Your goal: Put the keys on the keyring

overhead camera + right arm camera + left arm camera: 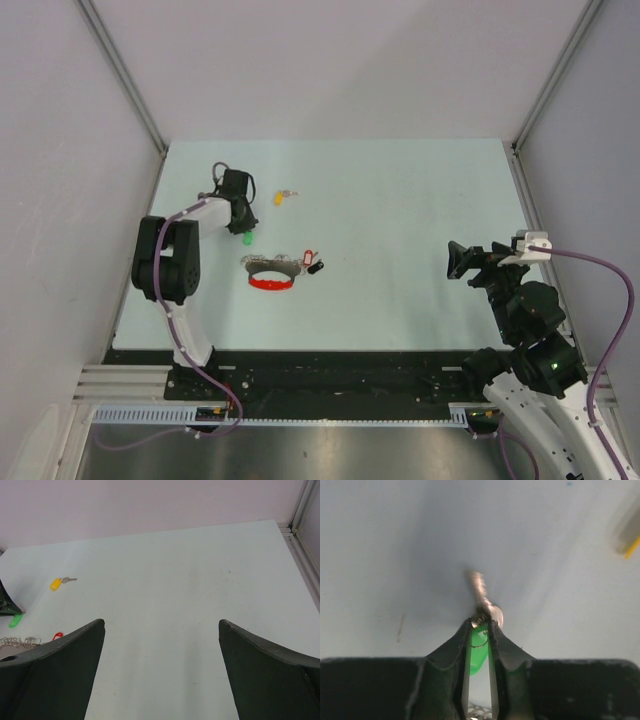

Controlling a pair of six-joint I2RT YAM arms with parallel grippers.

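Overhead, the left gripper (242, 228) pinches the green key (246, 239) by its plastic head, the metal blade poking past the fingertips. The yellow key (281, 196) lies near it on the table (400, 220). The keyring (272, 282) lies closer to the arms. The right gripper (455, 262) hovers well apart, spread wide and holding nothing.

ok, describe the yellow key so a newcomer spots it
Start at the left arm on the pale table. Just right of its fingers lies the yellow key, away from the keyring. Its head is yellow; the green key is pinched between those fingers.
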